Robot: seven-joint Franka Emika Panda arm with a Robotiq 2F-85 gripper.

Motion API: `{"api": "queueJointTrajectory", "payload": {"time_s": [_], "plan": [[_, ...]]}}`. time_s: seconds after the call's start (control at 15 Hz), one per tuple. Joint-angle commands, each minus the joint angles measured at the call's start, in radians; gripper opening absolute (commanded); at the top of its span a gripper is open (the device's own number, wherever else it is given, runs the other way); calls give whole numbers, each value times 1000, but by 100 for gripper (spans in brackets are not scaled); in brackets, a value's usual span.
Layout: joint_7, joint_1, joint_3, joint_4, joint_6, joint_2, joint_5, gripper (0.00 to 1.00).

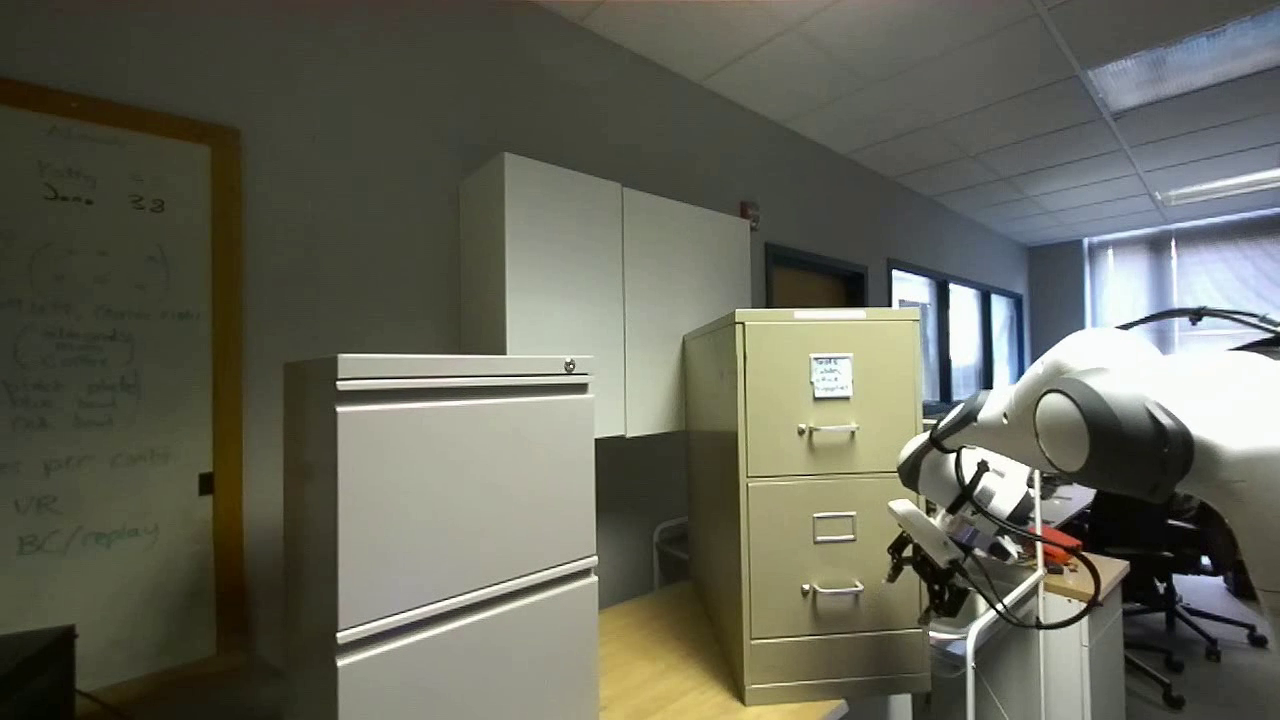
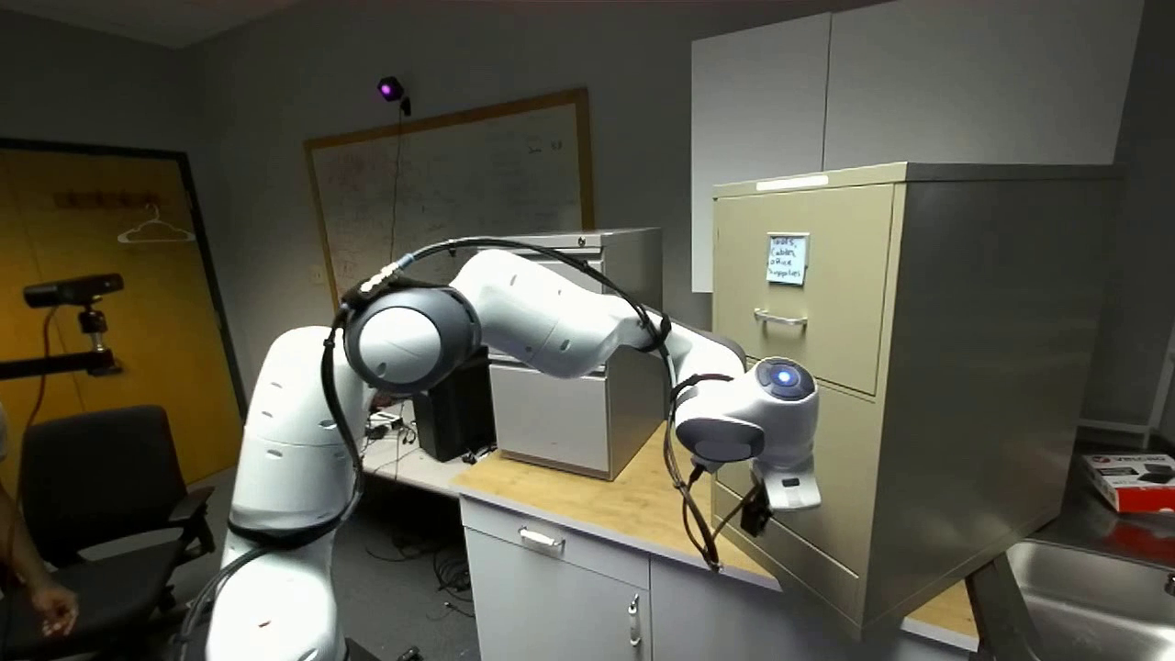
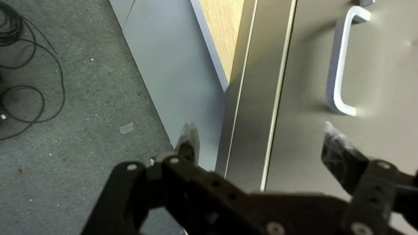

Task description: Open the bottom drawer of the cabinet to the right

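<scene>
The tan cabinet (image 1: 800,460) stands right of centre in an exterior view, on the wooden surface (image 1: 655,650); its bottom drawer (image 1: 835,560) looks closed, the front flush. The claw (image 3: 258,126) has its fingers (image 3: 338,150) spread well apart with nothing between them, and the step in hand, I judge, is lining up on the lower handle (image 3: 339,58).

In the wrist view that handle lies at upper right, outside the gap; the finger on that side ends just below the handle in the frame. So the claw should shift towards the upper right of that view until the handle sits midway between the fingers. The angle looks good: the handle runs roughly up and down the frame while the fingers part sideways, so they can close across it. Back off slightly before shifting, lest a finger catch the handle or scrape the drawer. Depth is hard to tell, so approach slowly.

The small catch (image 3: 366,2) at the top edge of the wrist view may need working; I cannot tell. Pull straight and gently, since a corner of the cabinet juts past the surface.
</scene>
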Motion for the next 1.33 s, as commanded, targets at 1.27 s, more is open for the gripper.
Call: {"api": "queueJointTrajectory", "payload": {"time_s": [1.27], "plan": [[-55,57,-17,-310,307,-145,610,100]]}}
